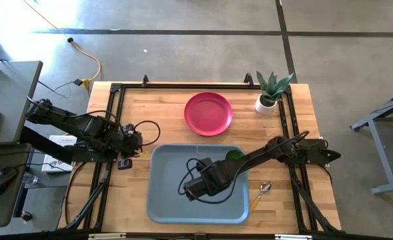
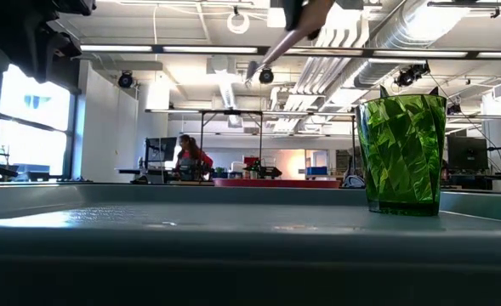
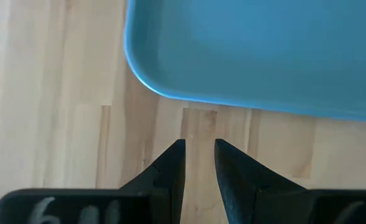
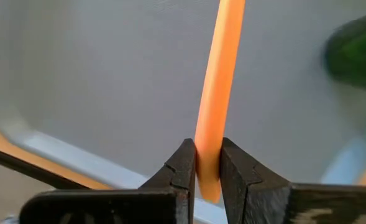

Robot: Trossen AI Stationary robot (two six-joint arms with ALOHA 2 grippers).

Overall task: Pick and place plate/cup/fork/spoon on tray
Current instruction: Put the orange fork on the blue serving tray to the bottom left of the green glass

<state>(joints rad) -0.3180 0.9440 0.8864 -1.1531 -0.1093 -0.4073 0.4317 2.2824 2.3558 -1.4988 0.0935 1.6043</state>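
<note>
My right gripper hangs over the grey-blue tray, shut on the fork. Only the fork's orange handle shows in the right wrist view. The green cup stands upright on the tray's floor near its far right corner. The pink-red plate lies flat on the table beyond the tray. The spoon lies on the wood right of the tray. My left gripper is open above bare wood, beside the tray's far left corner. My right gripper pinches the fork's orange handle between its two fingers, near the handle's free end, which sticks out a little behind them. The fingers point down from above. The fork hangs below them at a slant, lifted clear of the tray.
A white pot with a green plant stands at the table's far right corner. Black rails run along the table's left and right sides. Most of the tray's floor left of the cup is bare.
</note>
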